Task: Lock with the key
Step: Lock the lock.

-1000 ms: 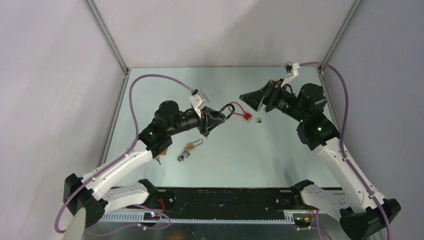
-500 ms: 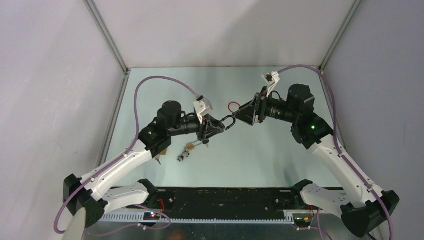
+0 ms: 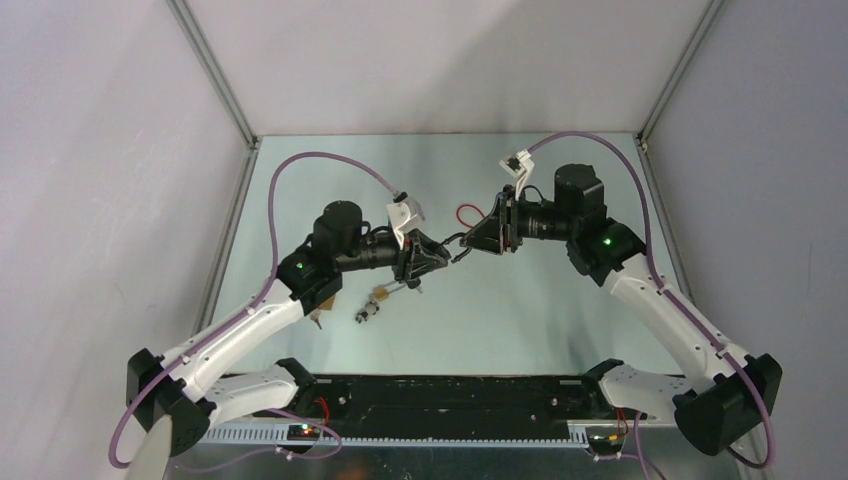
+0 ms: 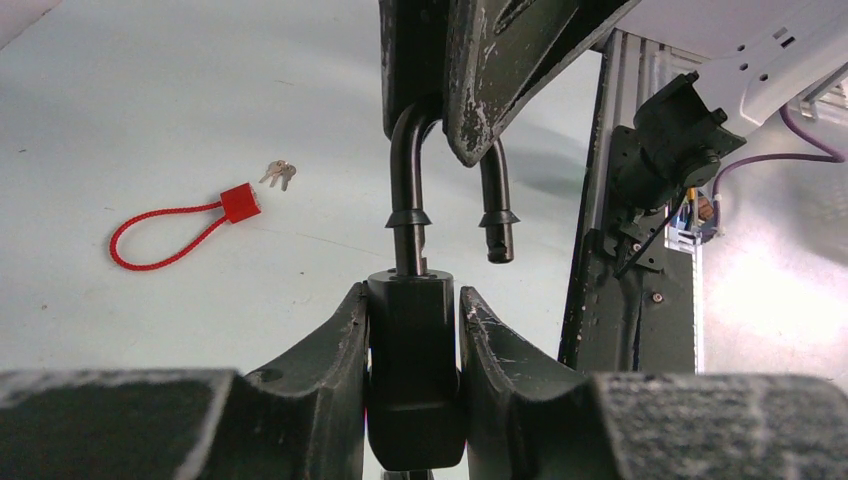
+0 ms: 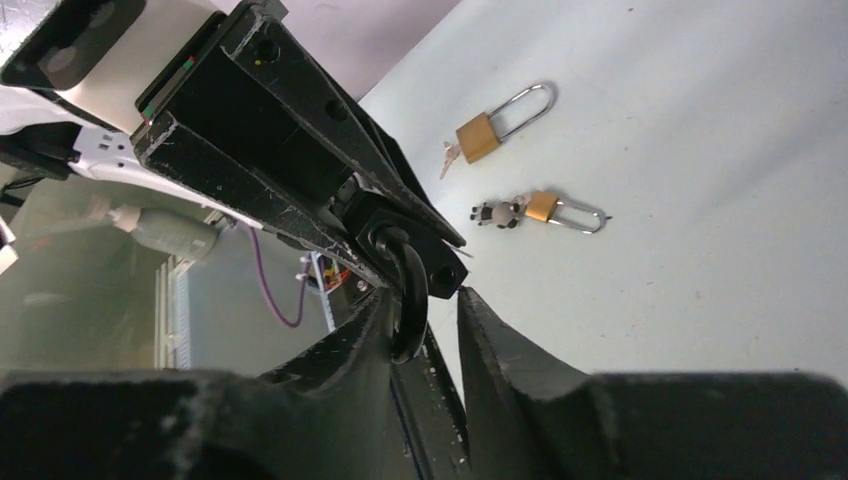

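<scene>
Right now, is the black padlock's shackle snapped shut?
No, the free end of the shackle hangs outside the black padlock, not in its body.

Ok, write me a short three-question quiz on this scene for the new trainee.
1. What does the left gripper hold? A) the black padlock B) a screwdriver C) nothing
2. True or false: the padlock's shackle is pushed fully into the body.
3. Fill in: the cable lock lying on the table is ___ in colour.

Key: 1 A; 2 false, one end of the shackle hangs free beside the body; 3 red.
</scene>
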Controlling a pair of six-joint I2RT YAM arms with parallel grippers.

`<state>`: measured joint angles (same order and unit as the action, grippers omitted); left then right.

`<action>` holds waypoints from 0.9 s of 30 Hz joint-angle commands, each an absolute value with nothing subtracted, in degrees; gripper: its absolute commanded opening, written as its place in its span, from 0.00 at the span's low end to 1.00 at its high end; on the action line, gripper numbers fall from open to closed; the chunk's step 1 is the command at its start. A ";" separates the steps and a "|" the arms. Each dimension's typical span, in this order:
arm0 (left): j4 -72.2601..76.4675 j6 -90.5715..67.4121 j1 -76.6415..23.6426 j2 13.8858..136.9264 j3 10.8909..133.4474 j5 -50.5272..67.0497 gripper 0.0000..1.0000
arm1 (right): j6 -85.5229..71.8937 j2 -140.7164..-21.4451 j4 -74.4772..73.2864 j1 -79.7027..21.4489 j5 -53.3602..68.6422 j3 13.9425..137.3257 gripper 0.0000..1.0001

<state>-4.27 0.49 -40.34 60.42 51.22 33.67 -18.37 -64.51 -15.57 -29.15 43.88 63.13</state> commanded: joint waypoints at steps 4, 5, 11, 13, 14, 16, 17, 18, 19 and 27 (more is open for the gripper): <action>3.18 -2.28 -39.38 58.50 55.66 37.06 0.00 | -17.74 -66.39 -12.75 -28.57 52.12 65.48 0.08; 3.59 -2.96 -39.33 58.61 55.69 37.51 0.00 | -17.70 -66.43 -12.48 -28.57 52.12 65.55 0.03; 4.58 -6.04 -38.96 58.56 56.53 42.53 0.18 | -17.40 -63.85 -8.95 -29.19 49.22 65.03 0.00; 5.05 -7.13 -38.79 58.31 56.75 45.00 0.37 | -18.77 -61.04 -5.25 -29.40 47.97 64.08 0.00; 5.48 -7.87 -38.77 58.10 56.85 45.40 0.44 | -19.18 -60.36 -2.87 -29.42 47.85 63.57 0.00; 6.84 -9.53 -38.76 57.86 56.94 46.76 0.55 | -20.51 -58.38 0.43 -29.49 47.10 62.88 0.00; 7.64 -10.39 -38.69 57.89 56.95 48.71 0.57 | -21.45 -57.75 1.80 -29.46 46.91 62.73 0.00; 9.71 -12.33 -38.77 58.15 56.95 49.80 0.59 | -21.89 -56.65 3.83 -29.60 46.15 62.37 0.00; 11.55 -14.20 -38.81 58.44 57.00 51.63 0.61 | -22.81 -55.78 5.20 -29.65 45.75 62.13 0.00; 17.04 -17.88 -38.85 58.83 56.23 48.21 0.74 | -30.76 -51.63 15.79 -30.33 40.28 59.24 0.00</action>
